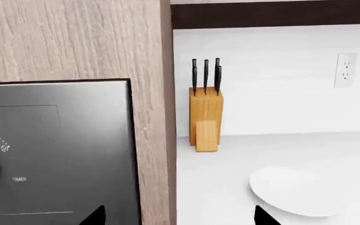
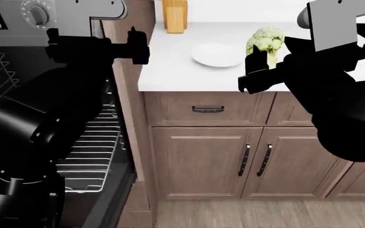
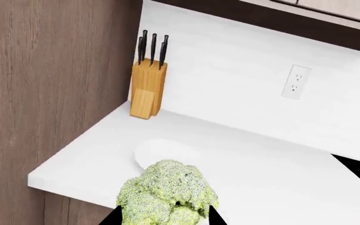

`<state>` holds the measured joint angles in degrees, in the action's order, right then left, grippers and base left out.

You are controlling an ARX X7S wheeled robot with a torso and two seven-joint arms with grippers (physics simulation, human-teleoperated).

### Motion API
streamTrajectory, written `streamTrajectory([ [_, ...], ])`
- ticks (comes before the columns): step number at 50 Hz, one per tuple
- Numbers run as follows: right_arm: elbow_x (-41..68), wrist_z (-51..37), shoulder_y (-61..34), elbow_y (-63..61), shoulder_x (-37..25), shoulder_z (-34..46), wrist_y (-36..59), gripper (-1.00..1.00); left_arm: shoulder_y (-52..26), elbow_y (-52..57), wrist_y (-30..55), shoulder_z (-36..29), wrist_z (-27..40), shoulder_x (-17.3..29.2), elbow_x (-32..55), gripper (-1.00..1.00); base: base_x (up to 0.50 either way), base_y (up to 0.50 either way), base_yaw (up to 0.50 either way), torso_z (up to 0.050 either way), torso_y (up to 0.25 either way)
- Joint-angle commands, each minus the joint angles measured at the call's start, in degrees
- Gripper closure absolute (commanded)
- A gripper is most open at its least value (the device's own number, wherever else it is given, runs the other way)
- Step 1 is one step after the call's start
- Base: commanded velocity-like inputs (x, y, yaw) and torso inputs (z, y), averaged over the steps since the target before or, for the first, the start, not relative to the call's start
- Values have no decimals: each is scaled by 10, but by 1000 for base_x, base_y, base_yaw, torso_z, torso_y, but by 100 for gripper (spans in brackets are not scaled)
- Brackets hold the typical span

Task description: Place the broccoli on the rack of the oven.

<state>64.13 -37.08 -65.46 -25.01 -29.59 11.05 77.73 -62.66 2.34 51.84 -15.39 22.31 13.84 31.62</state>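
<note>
The broccoli, a bumpy light-green floret, is held off the white counter, to the right of the plate. My right gripper is shut on it, a black fingertip on each side of the crown. The oven stands at the left with its door open, and the silver wire rack is drawn out low in the cavity. My left gripper hangs open and empty by the oven's control panel, its fingers spread wide.
A white plate lies bare on the counter, also seen in the left wrist view as the plate. A wooden knife block stands at the back by the wood panel between oven and counter. Brown cabinets sit below.
</note>
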Motion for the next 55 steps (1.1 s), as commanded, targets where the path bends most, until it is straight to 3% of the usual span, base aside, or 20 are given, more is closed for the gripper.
streamTrajectory([
  [1,2,0,4,-3,-5,-1,-4,100,-2,-1,-1,-3,2,0,2,-100,-62,500,0,0,0],
  [55,4,3,7,8,-14,24,-31,100,-2,-10,-12,-9,7,5,11,-100,-77,488,0,0,0],
])
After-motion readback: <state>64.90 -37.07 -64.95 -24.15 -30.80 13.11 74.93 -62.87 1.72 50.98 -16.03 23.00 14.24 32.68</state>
